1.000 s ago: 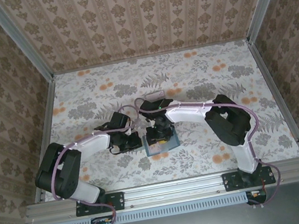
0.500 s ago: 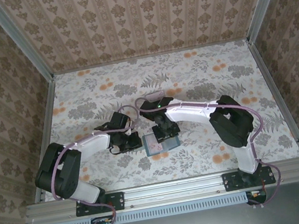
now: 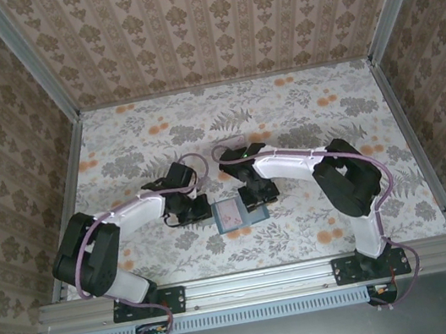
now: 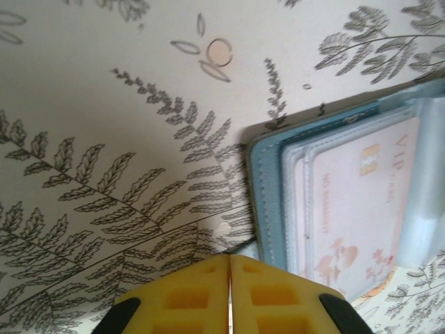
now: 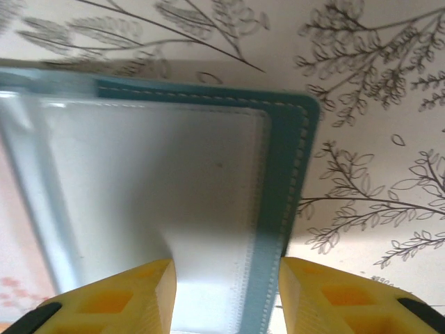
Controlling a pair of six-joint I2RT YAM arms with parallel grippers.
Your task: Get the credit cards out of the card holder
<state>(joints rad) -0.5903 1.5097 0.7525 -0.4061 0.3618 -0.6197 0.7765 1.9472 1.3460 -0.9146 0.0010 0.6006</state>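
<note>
card holder [image 3: 237,226], a small teal-blue folding wallet with pale stitching along its border, lies open and flat on the floral worktop [image 3: 306,101], towards the near edge and between the two arms. inside it are clear plastic sleeves [image 5: 153,174] over a greyer-blue lining. a pale pink credit card [image 4: 354,209], with faint print and a small gold mark, sits under the sleeve of the left panel. the left gripper [image 4: 229,292] is just beside the holder's left edge, its yellow jaws clenched together with nothing seen between them. the right gripper [image 5: 226,296] is over the right panel, jaws released and partly open, with the sleeve's edge and the teal border in the gap between them.
</note>
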